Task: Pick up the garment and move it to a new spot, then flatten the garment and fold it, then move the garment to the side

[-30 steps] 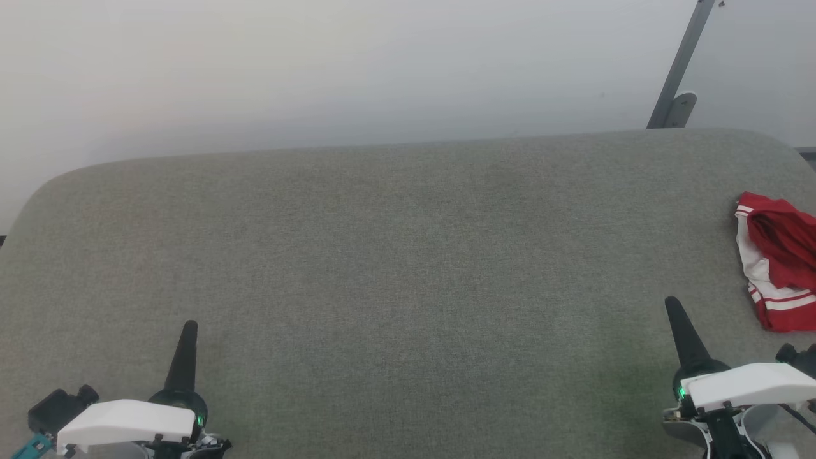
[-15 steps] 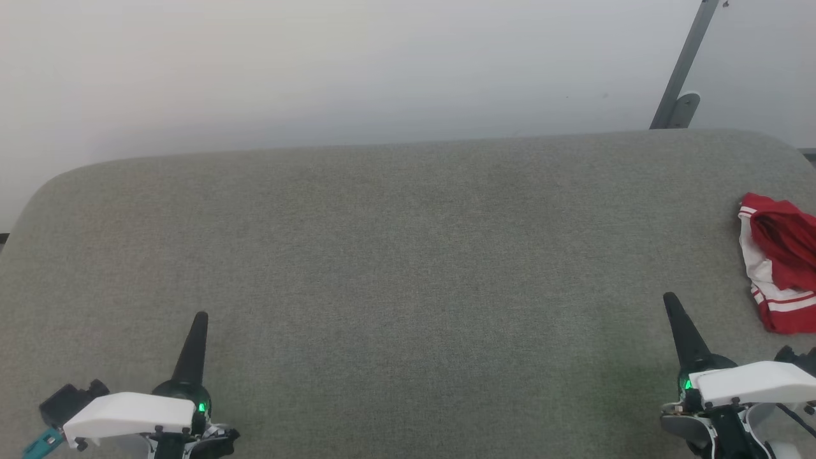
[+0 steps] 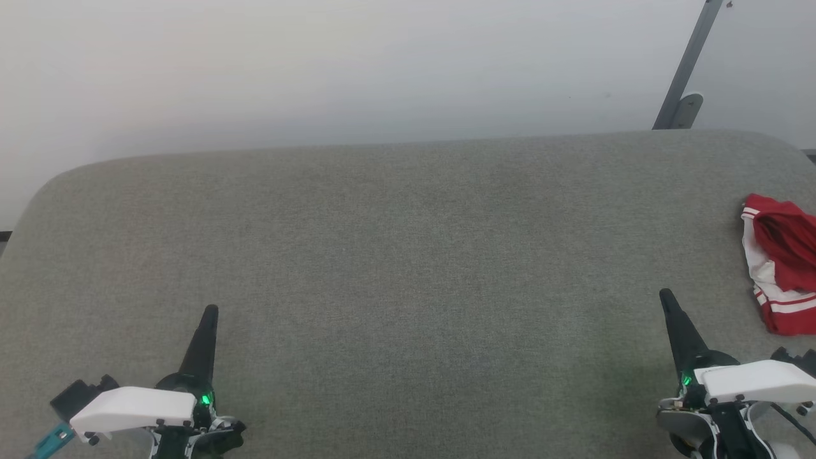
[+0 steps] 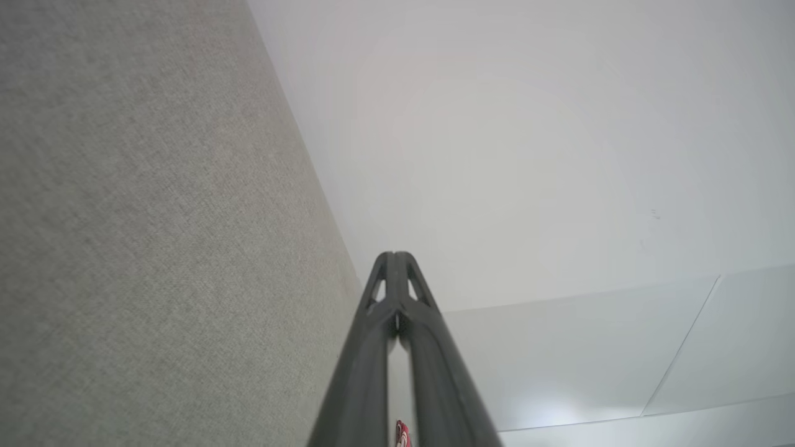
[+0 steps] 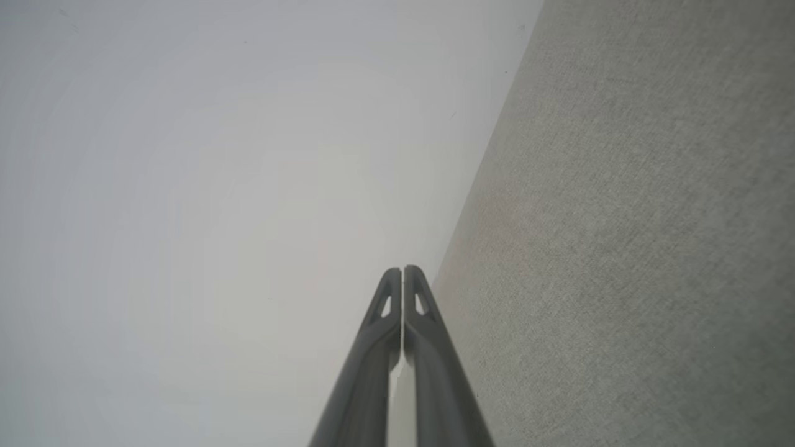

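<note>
Nearest, the left gripper [image 3: 209,312] and right gripper [image 3: 667,297] hover over the grey padded table [image 3: 408,242], each with fingers pressed together and holding nothing. Farther back, the crumpled red-and-white garment [image 3: 781,255] lies at the table's right edge, apart from both. A pale wall [image 3: 319,64] stands beyond.

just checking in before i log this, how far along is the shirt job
Done: nothing clearly. The garment lies bunched near the right edge of the grey table, partly cut off by the frame, so no neat fold shows. In hand: nothing; the left gripper and right gripper are shut, empty and apart from it. Left: seemingly the pick-up, flattening, folding and moving aside.
</note>
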Controlling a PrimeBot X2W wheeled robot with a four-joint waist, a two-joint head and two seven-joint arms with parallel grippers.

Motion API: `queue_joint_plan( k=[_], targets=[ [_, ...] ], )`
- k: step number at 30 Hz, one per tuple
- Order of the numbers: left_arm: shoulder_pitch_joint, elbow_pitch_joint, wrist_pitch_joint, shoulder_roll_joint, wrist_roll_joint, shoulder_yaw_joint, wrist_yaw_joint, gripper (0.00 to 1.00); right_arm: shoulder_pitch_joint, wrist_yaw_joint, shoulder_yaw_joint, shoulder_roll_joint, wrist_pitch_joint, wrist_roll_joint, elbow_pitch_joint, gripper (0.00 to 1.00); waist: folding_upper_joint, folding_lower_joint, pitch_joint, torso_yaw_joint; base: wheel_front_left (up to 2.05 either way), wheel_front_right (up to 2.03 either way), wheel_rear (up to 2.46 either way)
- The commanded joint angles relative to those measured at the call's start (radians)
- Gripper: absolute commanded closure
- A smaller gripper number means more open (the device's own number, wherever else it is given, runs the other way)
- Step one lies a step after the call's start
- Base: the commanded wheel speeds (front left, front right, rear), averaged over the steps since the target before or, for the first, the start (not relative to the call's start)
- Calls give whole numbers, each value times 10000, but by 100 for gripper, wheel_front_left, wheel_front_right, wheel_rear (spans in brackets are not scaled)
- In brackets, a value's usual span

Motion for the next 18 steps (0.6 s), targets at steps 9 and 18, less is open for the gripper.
queue_joint_plan(
  k=[9,18],
  targets=[
    [-317,5,213,-81,-735,-38,-84,100,-178,-2,-76,101,211,758,-129,100,0,0,5,33,0,0,0],
    [-413,30,378,-176,-1260,-62,-87,100,-185,-3,-126,197,343,1347,-163,100,0,0,9,64,0,0,0]
  ],
)
